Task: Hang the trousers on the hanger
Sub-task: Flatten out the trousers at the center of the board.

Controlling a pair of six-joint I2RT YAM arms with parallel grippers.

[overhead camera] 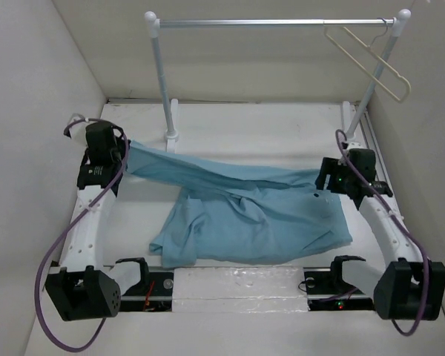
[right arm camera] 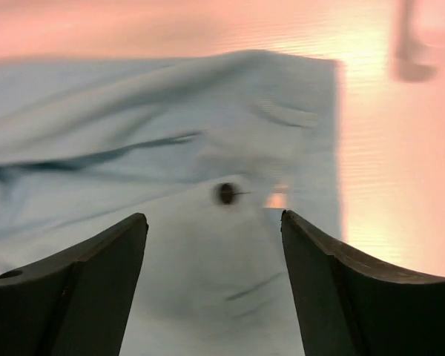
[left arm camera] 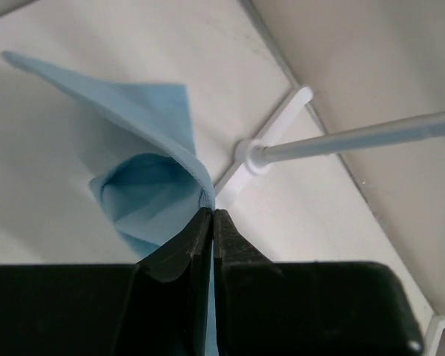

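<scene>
Trousers (overhead camera: pixel 245 215) of thin, wrinkled sky-blue cloth lie crumpled on the white table (overhead camera: pixel 267 133). The pale beige triangular hanger (overhead camera: pixel 367 59) hangs on the white-posted metal rail (overhead camera: pixel 274 23), well apart from them.

- Left gripper (left arm camera: pixel 211 215): clenched on a leg end.
- Right gripper (right arm camera: pixel 213 222): jaws spread above the waistband, near the dark button (right arm camera: pixel 226 193).

Step in hand: second grasp. The next move probably calls for lowering and closing on the waistband.

White table (overhead camera: pixel 267 126), plain pale walls (overhead camera: pixel 30 74), metal clothes rail (overhead camera: pixel 274 23) on white posts (overhead camera: pixel 162 81)

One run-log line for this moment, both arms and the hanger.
left claw: shut on trousers | right claw: open over trousers by button | hanger: bare, hooked on rail
</scene>
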